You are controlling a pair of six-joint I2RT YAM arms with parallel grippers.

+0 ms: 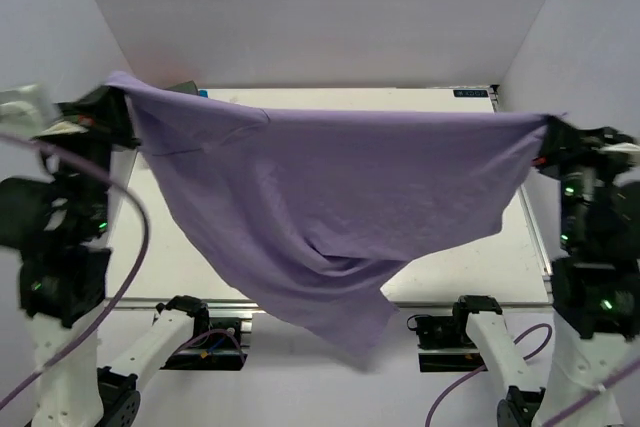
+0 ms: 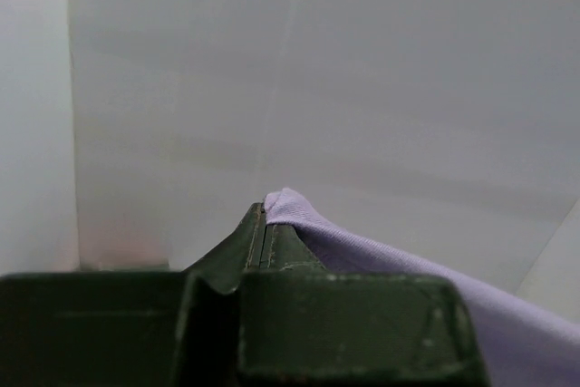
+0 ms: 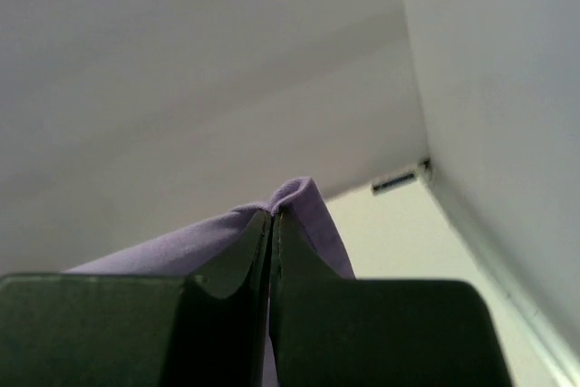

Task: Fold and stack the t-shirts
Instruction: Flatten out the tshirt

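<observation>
The lavender-purple t-shirt point(image 1: 330, 197) hangs spread in the air above the white table point(image 1: 470, 267), stretched between both arms. Its lower part sags past the table's near edge. My left gripper point(image 1: 118, 95) is shut on the shirt's left corner, high at the left; the pinched cloth point(image 2: 285, 206) pokes out above my left gripper point(image 2: 262, 215). My right gripper point(image 1: 548, 132) is shut on the right corner; the cloth point(image 3: 299, 197) bulges over my right gripper point(image 3: 272, 217). A bit of bright blue point(image 1: 202, 93) and dark cloth point(image 1: 183, 87) peeks out at the table's far left. No pink shirt shows.
White walls enclose the table on the left, back and right. A small dark label point(image 1: 470, 93) sits at the table's far right edge, also in the right wrist view point(image 3: 397, 180). The arm bases point(image 1: 200, 332) stand at the near edge.
</observation>
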